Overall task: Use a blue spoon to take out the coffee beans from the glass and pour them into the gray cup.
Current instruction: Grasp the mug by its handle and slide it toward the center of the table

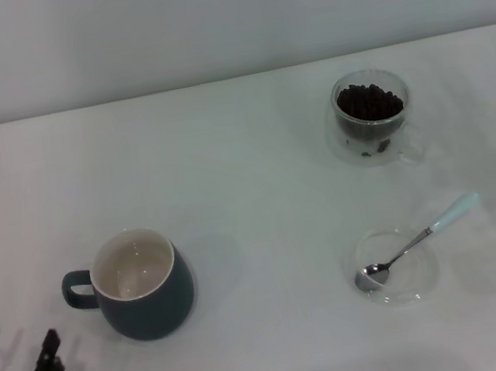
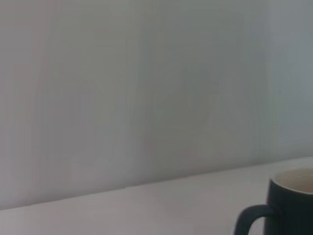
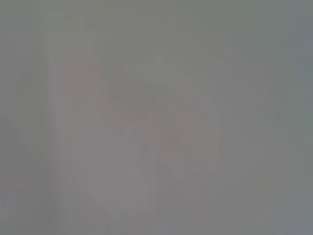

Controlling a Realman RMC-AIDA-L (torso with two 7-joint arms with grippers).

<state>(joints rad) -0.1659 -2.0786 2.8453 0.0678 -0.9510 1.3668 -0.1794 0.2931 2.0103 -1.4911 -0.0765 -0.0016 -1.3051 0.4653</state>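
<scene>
Starting at your far left in the head view, the left gripper [image 1: 18,365] sits low at the near corner of the white table [image 1: 241,148], its two dark fingers spread apart with nothing between them. Just to its right stands the gray cup [image 1: 140,283], upright, its loop handle turned toward that gripper and its cream inside bare; the left wrist view catches the same cup [image 2: 288,203] at the edge of its picture, handle and rim only. Move on across the table and you reach the right half, well apart from the cup. There the glass [image 1: 373,117] stands toward the back, upright, with the coffee beans [image 1: 369,103] heaped inside it. Nearer to you, in front of the glass, lies a flat clear saucer [image 1: 394,265], and the blue spoon [image 1: 418,240] rests on it, metal bowl on the saucer, pale handle reaching out past the rim to the right and back. You see no right gripper anywhere; its wrist view shows only a blank gray blur.
</scene>
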